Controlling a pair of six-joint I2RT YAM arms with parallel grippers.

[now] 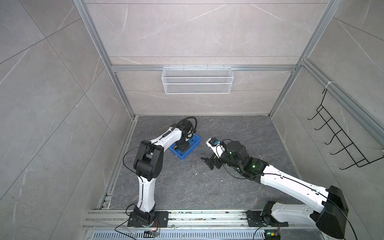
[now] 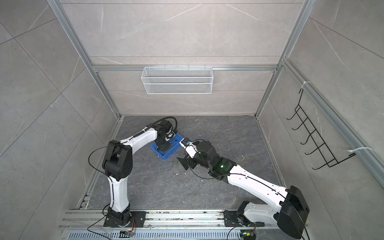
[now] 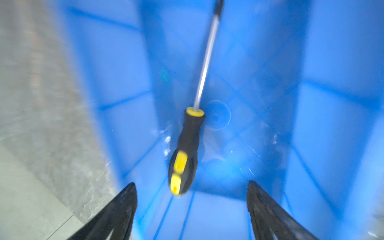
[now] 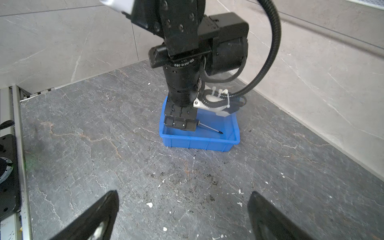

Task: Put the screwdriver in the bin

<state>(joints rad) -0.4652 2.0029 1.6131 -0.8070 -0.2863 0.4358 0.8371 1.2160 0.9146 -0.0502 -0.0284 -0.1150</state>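
The screwdriver [image 3: 185, 153], black-handled with yellow accents, lies inside the blue bin [image 3: 311, 124], its metal shaft pointing away from my left gripper [image 3: 191, 185]. That gripper is open, and its two jaws straddle the handle's yellow end without touching it; the view is motion-blurred. In both top views the left gripper [image 1: 182, 146] [image 2: 163, 146] hangs low over the bin [image 1: 180, 156] [image 2: 166, 156]. In the right wrist view the shaft [image 4: 209, 127] sticks out past the left gripper [image 4: 180, 124] above the bin's floor [image 4: 199, 141]. My right gripper [image 4: 182, 194] [image 1: 207, 163] is open and empty, to the right of the bin.
A white wire mesh basket [image 1: 197, 80] hangs on the back wall. A black wire hook rack [image 1: 336, 137] is on the right wall. White flecks [image 4: 149, 204] dot the dark stone floor. Aluminium rails [image 1: 187, 216] run along the front edge.
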